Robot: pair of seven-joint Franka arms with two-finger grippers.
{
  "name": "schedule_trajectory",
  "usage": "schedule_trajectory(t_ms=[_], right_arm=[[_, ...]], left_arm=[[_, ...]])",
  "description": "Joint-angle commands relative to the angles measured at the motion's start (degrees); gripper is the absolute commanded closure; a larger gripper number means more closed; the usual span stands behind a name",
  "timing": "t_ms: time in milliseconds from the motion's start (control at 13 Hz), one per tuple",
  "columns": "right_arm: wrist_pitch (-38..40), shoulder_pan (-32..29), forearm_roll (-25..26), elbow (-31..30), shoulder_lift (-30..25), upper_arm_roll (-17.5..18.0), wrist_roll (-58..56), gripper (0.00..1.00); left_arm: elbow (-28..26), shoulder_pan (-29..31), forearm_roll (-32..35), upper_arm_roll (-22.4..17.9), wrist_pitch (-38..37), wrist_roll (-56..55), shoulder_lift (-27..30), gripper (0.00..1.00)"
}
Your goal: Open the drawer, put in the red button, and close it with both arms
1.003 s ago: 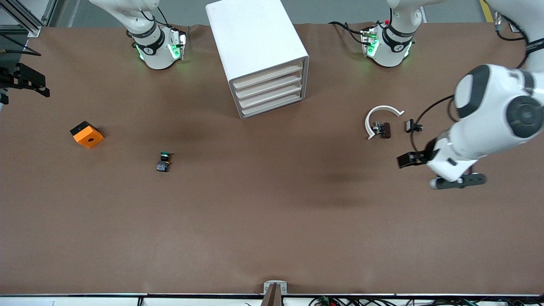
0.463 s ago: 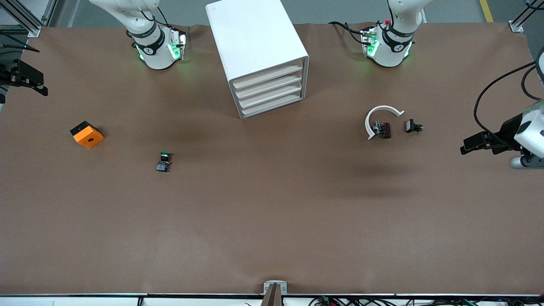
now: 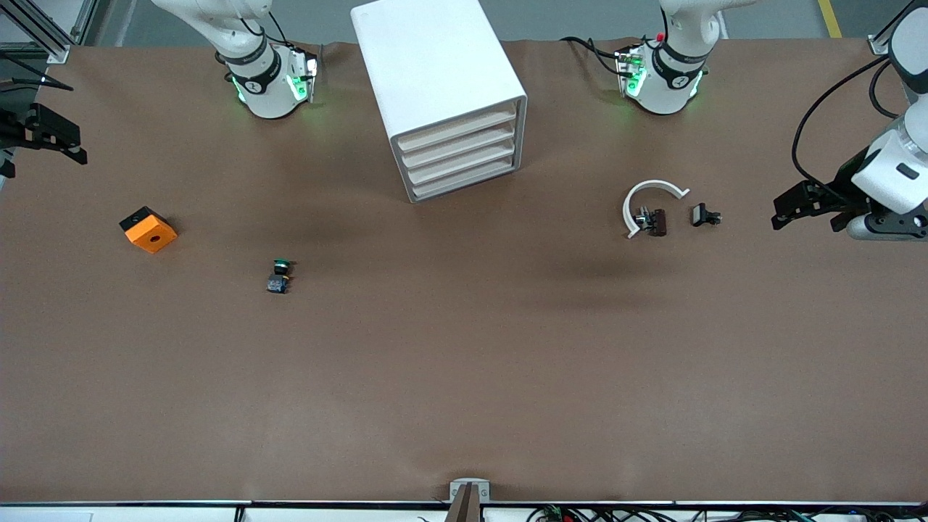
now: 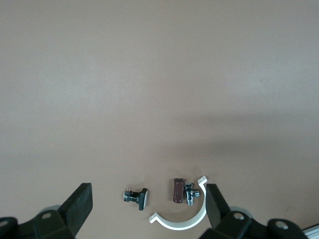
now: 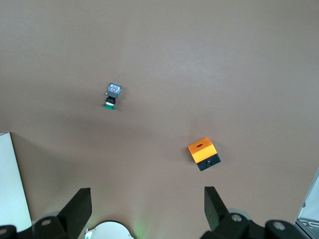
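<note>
From the front, the left gripper hovers over the tabletop at the left arm's end, fingers wide apart and empty; the cabinet's drawer is shut. The left wrist view shows its fingers spread above a white clip. The right wrist view shows the right gripper with fingers equally wide, empty, over a green button and orange cube; no red button or writing is visible.

An orange cube with a hole lies toward the right arm's end, a green button nearby. Toward the left arm's end lie a white clip, a brown part and a black part.
</note>
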State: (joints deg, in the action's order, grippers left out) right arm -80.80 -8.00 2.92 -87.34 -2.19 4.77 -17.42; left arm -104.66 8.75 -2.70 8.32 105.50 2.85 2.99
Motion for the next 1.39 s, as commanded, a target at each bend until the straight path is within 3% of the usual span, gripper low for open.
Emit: schedule_trajectory(t_ms=[0, 77, 386, 694, 1311], right_arm=[[1.34, 0.01, -1.34, -1.16, -2.36, -1.33, 0.89, 0.00], [2.48, 0.09, -1.42, -1.34, -2.72, -2.74, 0.89, 0.00], [2.32, 0.80, -5.55, -1.60, -2.55, -9.34, 0.89, 0.00], [2.22, 2.55, -5.21, -1.78, -4.39, -8.73, 9.68, 0.00], [1.96, 2.47, -4.59, -1.16, -3.87, -8.99, 4.32, 0.00]], left_arm=[[-1.34, -6.35, -0.11, -6.01, 0.23, -0.90, 2.19, 0.00], [-1.25, -8.90, 0.24, -8.04, 0.23, -2.22, 2.28, 0.00], [0.15, -8.67, 0.95, -7.88, -1.35, -2.50, 2.72, 0.00], [3.31, -8.31, 1.03, -7.70, -4.33, -1.97, 2.63, 0.00], [11.74, -8.58, 1.12, -7.09, -15.76, -2.41, 2.63, 0.00]])
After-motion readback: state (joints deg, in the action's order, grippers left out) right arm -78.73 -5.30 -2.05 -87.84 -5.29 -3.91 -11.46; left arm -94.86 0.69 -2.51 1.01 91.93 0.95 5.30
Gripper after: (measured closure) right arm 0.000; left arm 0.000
